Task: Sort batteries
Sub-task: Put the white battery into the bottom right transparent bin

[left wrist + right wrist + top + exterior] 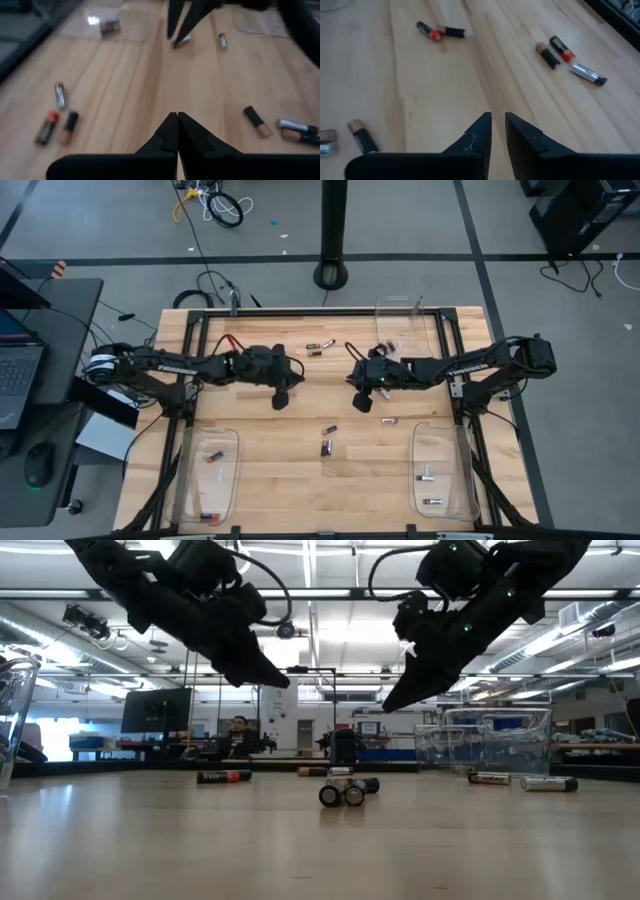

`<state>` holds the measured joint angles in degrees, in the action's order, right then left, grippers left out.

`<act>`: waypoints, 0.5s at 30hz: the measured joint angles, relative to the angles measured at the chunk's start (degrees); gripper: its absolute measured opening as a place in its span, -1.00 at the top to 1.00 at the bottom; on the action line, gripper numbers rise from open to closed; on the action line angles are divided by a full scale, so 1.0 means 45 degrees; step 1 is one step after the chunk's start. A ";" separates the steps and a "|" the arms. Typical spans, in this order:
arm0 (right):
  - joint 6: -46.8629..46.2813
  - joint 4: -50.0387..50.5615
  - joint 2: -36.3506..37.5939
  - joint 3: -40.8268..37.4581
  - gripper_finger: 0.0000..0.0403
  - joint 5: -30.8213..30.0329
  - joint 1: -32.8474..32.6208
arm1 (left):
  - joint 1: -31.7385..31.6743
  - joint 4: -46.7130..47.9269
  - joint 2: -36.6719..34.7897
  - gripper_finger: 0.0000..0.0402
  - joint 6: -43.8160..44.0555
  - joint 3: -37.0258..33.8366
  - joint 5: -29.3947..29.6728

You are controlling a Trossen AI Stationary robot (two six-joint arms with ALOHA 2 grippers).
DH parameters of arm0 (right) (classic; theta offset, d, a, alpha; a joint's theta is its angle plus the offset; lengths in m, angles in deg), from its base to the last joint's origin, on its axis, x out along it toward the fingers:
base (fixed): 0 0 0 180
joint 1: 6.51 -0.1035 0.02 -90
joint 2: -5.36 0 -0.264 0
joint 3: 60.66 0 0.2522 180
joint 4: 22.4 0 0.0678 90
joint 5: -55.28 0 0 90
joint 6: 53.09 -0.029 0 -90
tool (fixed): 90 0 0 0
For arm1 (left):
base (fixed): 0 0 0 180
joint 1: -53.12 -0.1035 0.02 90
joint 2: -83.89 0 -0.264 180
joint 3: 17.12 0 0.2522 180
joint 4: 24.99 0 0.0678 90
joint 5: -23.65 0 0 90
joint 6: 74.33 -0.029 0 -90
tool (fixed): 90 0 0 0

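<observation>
Several batteries lie loose on the wooden table: a pair in the middle (327, 438), one to their right (390, 421), and three near the far edge (320, 345). My left gripper (282, 400) hangs shut above the table, left of centre, with nothing in it (176, 119). My right gripper (362, 402) hangs right of centre, its fingers a narrow gap apart with nothing between them (497, 119). Both grippers slant down toward the middle and stand clear of the wood (280, 680) (390, 705). In the right wrist view, a black, a red-banded and a silvery battery (587, 73) lie ahead.
A clear tray (236, 480) at the near left and another (415, 470) at the near right each hold a few batteries. A taller clear container (400, 315) stands at the far edge, right of centre. Black frame rails run along the table's sides.
</observation>
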<state>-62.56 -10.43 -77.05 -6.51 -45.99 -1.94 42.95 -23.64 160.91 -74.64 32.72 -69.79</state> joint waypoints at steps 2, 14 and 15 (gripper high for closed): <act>0.0005 -0.0090 0.0000 0.0000 0.65 -0.0008 -0.0166 | 0.0011 0.0432 -0.0007 0.95 0.0369 0.0000 0.0244; 0.0680 -0.0966 -0.0005 -0.0019 0.54 -0.0081 -0.0027 | 0.0005 0.0954 0.0369 0.89 0.1173 0.0000 0.1991; 0.0894 -0.1126 -0.0005 0.0071 0.54 -0.0081 0.0217 | 0.0005 0.0691 0.0526 0.88 0.1161 0.0000 0.2029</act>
<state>-58.54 -15.50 -77.07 -6.19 -46.36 -0.96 42.97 -20.53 163.28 -69.42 32.72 -60.66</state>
